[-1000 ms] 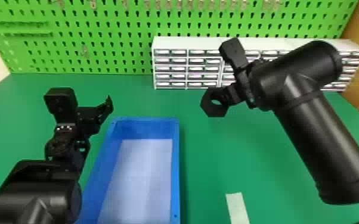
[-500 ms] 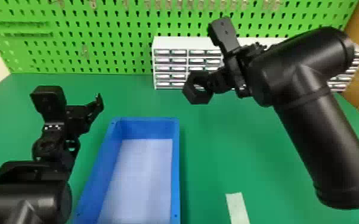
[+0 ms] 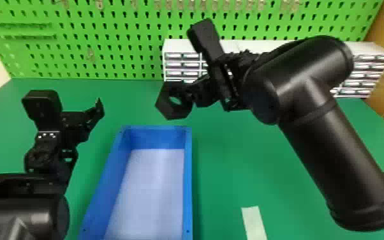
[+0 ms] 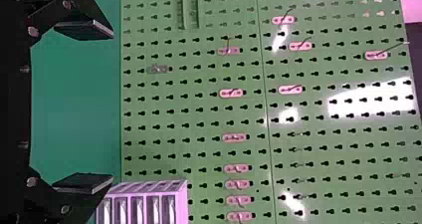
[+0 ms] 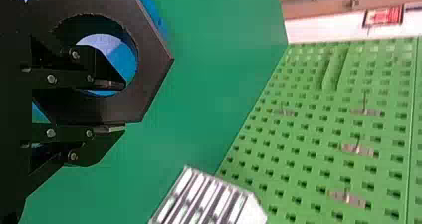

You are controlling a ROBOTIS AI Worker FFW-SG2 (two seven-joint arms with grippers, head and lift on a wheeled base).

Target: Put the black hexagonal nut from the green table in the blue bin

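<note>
My right gripper (image 3: 192, 95) is above the table, behind and slightly right of the blue bin's far end. It is shut on the black hexagonal nut (image 3: 166, 107), which hangs tilted off the fingers. In the right wrist view, one finger of my right gripper (image 5: 117, 107) passes into the hole of the nut (image 5: 152, 59) and the other lies outside its edge. The blue bin (image 3: 188, 178) stands on the green table (image 3: 226, 166). Left of the bin is my left gripper (image 3: 97, 110); in the left wrist view my left gripper (image 4: 84, 107) is open, nothing between its fingers.
A white drawer cabinet (image 3: 181, 46) stands at the table's back, behind the right arm. The green pegboard (image 3: 105, 41) rises along the rear edge. A pale tape strip (image 3: 254, 221) lies on the table right of the bin.
The right gripper has moved left with the nut, toward the bin's side of the table. The left arm has shifted a little to the left.
</note>
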